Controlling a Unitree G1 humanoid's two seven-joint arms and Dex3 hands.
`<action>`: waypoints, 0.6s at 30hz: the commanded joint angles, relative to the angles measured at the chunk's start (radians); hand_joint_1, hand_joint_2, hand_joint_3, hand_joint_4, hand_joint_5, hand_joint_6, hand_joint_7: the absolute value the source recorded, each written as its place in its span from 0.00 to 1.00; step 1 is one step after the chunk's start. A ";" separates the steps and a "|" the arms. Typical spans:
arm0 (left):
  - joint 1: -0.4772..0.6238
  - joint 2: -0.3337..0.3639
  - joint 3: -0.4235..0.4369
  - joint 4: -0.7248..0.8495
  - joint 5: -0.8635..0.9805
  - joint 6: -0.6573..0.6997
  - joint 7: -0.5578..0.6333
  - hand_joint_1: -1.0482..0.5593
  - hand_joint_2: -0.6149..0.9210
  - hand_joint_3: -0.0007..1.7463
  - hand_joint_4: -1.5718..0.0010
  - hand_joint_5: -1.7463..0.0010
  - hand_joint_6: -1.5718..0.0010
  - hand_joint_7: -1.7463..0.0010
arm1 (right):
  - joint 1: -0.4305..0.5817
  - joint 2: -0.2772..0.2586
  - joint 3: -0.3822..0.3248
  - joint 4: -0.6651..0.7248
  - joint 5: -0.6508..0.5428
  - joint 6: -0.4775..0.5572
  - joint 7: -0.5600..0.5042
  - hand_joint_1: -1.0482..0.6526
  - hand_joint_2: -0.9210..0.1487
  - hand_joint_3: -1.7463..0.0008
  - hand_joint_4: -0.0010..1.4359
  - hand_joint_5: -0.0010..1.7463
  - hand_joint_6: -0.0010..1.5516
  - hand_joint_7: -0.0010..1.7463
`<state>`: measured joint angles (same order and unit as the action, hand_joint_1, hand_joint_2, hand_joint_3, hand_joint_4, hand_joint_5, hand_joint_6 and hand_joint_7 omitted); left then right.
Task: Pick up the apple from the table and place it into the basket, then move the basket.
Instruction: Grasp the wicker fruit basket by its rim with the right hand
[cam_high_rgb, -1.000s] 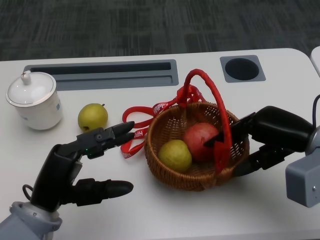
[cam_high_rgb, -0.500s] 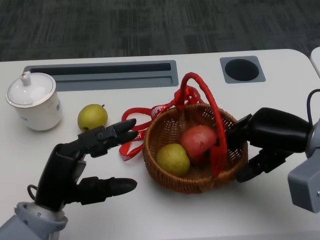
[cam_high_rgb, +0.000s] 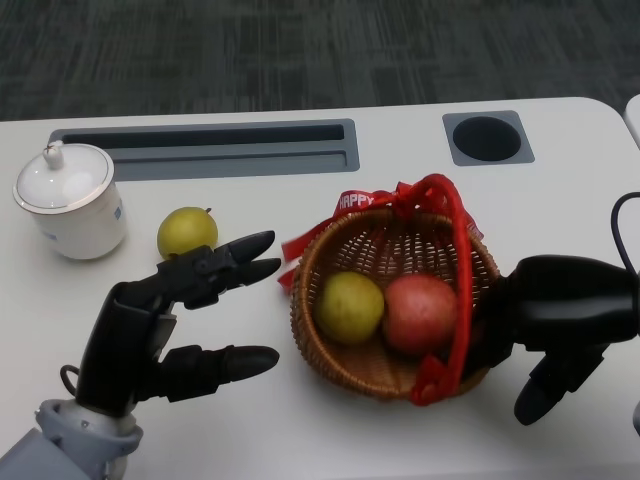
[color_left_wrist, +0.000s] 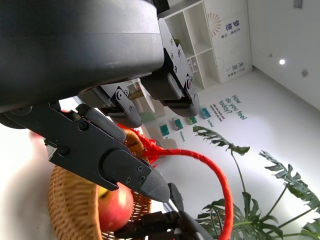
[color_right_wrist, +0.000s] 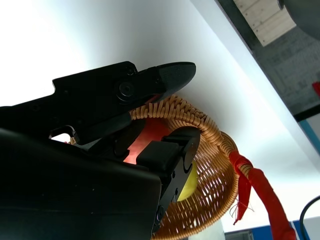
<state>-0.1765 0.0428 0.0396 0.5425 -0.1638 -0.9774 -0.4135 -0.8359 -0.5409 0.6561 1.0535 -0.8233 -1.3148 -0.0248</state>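
Observation:
The wicker basket with a red handle stands mid-table. Inside it lie the red apple and a yellow-green fruit. My right hand is at the basket's right side. In the right wrist view its fingers straddle the wicker rim, spread open, with the apple just behind. My left hand hovers left of the basket, fingers spread and holding nothing. The left wrist view shows the basket, the apple and the handle.
A second yellow-green fruit sits on the table beside my left hand's fingertips. A white lidded cup stands at the far left. A long grey slot and a round hole lie along the table's back.
The basket has turned, its handle swinging round and the apple sliding to the right. My right hand has dropped toward the front edge with the rim. The left hand barely moved.

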 joint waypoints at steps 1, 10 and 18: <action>-0.005 -0.002 0.009 0.000 0.002 -0.010 0.028 0.35 0.90 0.00 0.46 0.98 0.54 1.00 | -0.001 -0.010 0.018 -0.012 -0.021 0.001 0.040 0.24 0.00 0.96 0.64 0.02 0.51 0.01; 0.021 -0.030 0.008 -0.017 0.009 -0.026 0.060 0.35 0.91 0.00 0.45 0.98 0.54 1.00 | -0.041 0.075 0.018 0.092 0.009 0.109 0.117 0.23 0.00 0.97 0.64 0.01 0.51 0.00; 0.037 -0.041 0.019 -0.026 0.015 -0.051 0.101 0.35 0.91 0.00 0.43 0.98 0.54 1.00 | -0.065 0.118 0.008 0.109 0.024 0.145 0.092 0.25 0.00 0.97 0.61 0.00 0.48 0.00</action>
<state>-0.1456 -0.0047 0.0464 0.5304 -0.1448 -1.0095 -0.3297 -0.8979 -0.4336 0.6712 1.1603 -0.8064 -1.1762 0.0794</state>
